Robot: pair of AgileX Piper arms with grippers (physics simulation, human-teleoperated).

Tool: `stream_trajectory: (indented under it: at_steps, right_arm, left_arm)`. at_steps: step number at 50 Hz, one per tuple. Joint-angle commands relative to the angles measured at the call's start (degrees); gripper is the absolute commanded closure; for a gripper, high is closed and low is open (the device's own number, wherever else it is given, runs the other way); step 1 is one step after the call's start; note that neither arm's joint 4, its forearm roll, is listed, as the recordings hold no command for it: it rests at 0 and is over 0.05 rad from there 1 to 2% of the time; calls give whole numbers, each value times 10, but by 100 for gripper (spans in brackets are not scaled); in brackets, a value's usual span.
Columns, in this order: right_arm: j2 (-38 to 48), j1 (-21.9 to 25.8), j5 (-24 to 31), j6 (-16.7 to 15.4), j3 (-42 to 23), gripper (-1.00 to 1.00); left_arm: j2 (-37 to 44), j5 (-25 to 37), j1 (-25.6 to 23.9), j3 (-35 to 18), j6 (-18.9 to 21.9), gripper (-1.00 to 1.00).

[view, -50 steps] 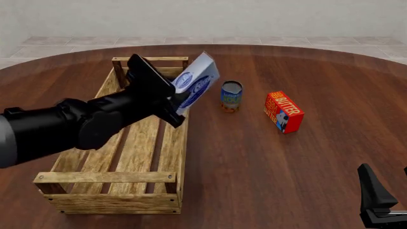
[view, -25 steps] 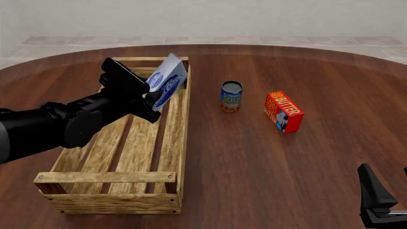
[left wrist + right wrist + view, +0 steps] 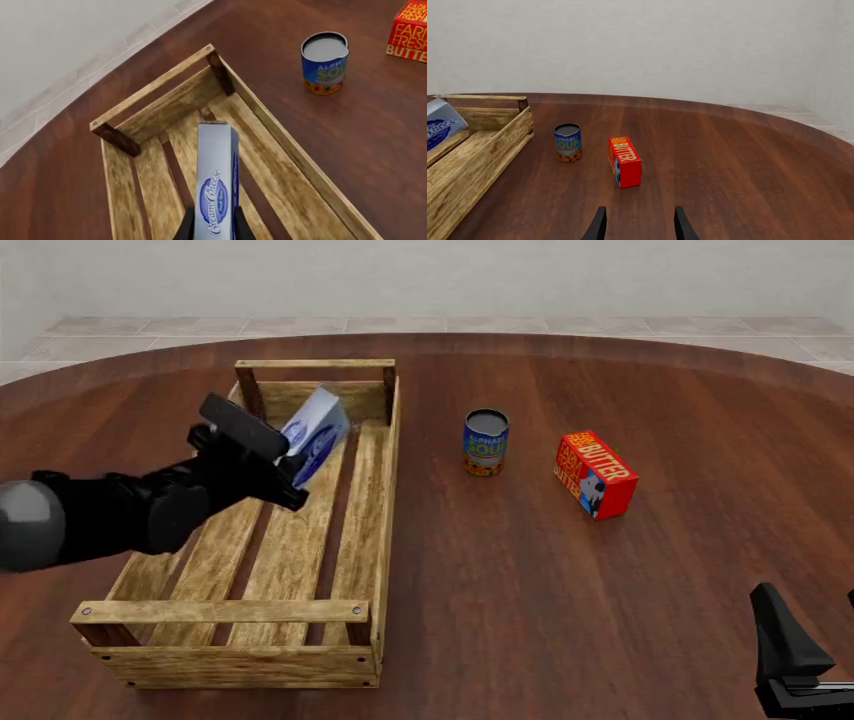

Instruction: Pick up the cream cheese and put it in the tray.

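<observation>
The left gripper (image 3: 283, 472) is clamped on the cream cheese (image 3: 314, 434), its two black fingers (image 3: 185, 227) pressed against the box's flat sides. In the front view the box sits left of centre in the upper half of the frame, tilted, over the far end of the tray (image 3: 356, 570) and between its side walls; whether it touches the slats cannot be told. The can (image 3: 486, 442) and the butter box (image 3: 594, 474) stand right of the tray on the table (image 3: 561, 580). At the lower right corner, the right gripper (image 3: 637, 225) is empty, its fingers parted.
</observation>
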Motion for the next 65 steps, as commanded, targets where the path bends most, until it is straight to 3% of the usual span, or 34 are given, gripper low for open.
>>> stream_trajectory:
  at_steps: [1,39,59,60,65]
  right_arm:
    - [0,0,0,0,0,-100]
    - [0,0,0,0,0,-100]
    - [0,0,0,0,0,-100]
    - [0,0,0,0,0,-100]
    - [0,0,0,0,0,-100]
  left_arm:
    - [43,-9,21,-10,14,100]
    - [160,-29,43,-39,6,100]
    - [170,-34,40,-33,11,100]
    - [166,-34,41,-31,11,-100]
    - [164,-42,40,-25,11,-100]
